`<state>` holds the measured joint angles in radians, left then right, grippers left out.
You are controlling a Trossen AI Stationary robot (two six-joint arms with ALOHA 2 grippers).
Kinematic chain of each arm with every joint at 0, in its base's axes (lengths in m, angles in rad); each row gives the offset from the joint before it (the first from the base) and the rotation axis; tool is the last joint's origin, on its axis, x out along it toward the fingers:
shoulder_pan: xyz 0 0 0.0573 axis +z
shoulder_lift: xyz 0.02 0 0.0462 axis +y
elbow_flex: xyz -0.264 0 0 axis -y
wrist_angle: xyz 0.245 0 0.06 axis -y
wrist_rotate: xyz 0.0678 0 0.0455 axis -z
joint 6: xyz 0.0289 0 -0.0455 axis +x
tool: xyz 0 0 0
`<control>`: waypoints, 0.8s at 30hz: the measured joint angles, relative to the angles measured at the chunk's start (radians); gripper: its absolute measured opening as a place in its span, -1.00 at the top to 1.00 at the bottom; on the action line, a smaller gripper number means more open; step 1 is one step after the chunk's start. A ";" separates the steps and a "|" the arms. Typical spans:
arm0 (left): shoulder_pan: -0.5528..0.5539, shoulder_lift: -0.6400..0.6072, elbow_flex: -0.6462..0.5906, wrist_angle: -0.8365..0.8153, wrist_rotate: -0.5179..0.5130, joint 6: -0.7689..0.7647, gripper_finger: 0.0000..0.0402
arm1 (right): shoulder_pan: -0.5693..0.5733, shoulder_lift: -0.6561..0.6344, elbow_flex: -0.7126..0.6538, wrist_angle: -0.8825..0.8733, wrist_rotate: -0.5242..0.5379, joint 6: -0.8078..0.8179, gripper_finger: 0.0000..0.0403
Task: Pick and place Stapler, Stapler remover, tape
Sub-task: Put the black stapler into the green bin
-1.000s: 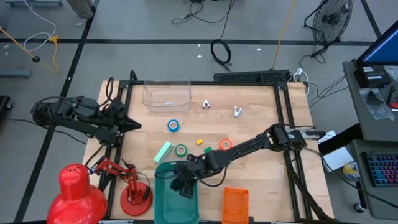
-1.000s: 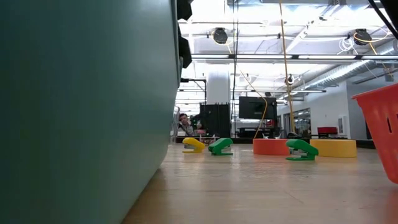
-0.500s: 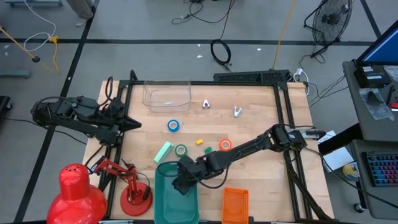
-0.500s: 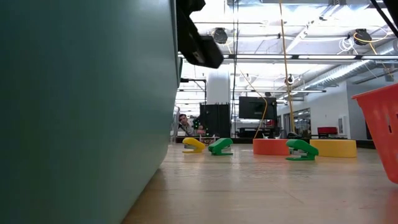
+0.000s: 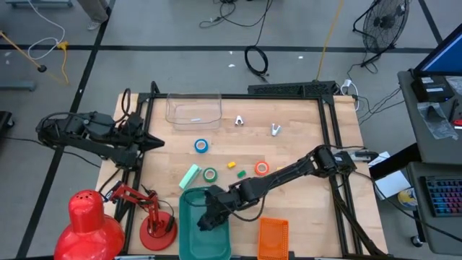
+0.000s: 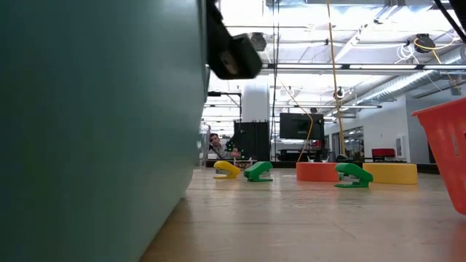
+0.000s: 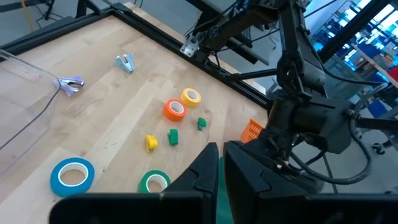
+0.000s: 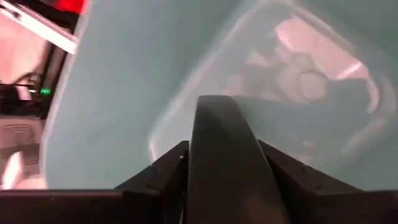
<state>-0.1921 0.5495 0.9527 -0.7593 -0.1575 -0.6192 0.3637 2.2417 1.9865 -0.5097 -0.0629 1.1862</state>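
Observation:
My right gripper [image 5: 208, 217] hangs over the teal bin [image 5: 189, 238] at the table's near edge. In the right wrist view a dark long thing [image 8: 224, 149] stands before the bin's inside [image 8: 124, 93]; I cannot tell what it is. Blue tape [image 5: 201, 146], green tape [image 5: 210, 174] and orange tape [image 5: 261, 167] lie flat on the table, and yellow tape [image 7: 191, 96] lies beside the orange. Small yellow [image 5: 232, 165] and green [image 5: 241, 173] stapler-shaped pieces lie between them. Two staple removers [image 5: 239, 120] [image 5: 276, 129] lie farther back. My left gripper [image 7: 221, 163] waits shut at the left edge.
A clear tub [image 5: 193, 108] stands at the far left of the table. A pale green long object [image 5: 190, 175] lies beside the green tape. An orange basket [image 5: 273, 238] stands right of the teal bin, and a red lamp [image 5: 90, 217] at the near left corner.
My right gripper has rolled about its own line while staying over the teal bin. In the low view a dark part of it has come into sight beside the bin's rim. Nothing on the table has moved.

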 joint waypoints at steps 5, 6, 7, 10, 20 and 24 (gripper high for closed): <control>0.000 0.000 0.000 0.000 -0.001 -0.003 0.87 | -0.017 0.000 0.000 0.096 -0.018 -0.075 -0.04; 0.000 0.000 0.000 0.000 -0.001 -0.005 0.87 | -0.021 0.000 0.000 0.121 -0.017 -0.087 -0.04; 0.000 0.000 0.000 0.000 -0.001 -0.008 0.87 | -0.025 0.000 0.000 0.150 -0.019 -0.100 -0.04; 0.000 0.000 0.000 0.000 0.000 -0.011 0.87 | -0.031 0.000 0.000 0.237 -0.020 -0.150 0.00; 0.000 0.000 0.000 -0.005 0.000 -0.008 0.87 | -0.030 -0.002 0.001 0.224 -0.004 -0.155 0.21; 0.000 0.000 0.000 -0.009 0.000 -0.007 0.87 | -0.028 -0.021 0.001 0.073 0.099 -0.156 0.42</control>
<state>-0.1921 0.5495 0.9527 -0.7679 -0.1574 -0.6262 0.3355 2.2209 1.9873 -0.4366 0.0357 1.0305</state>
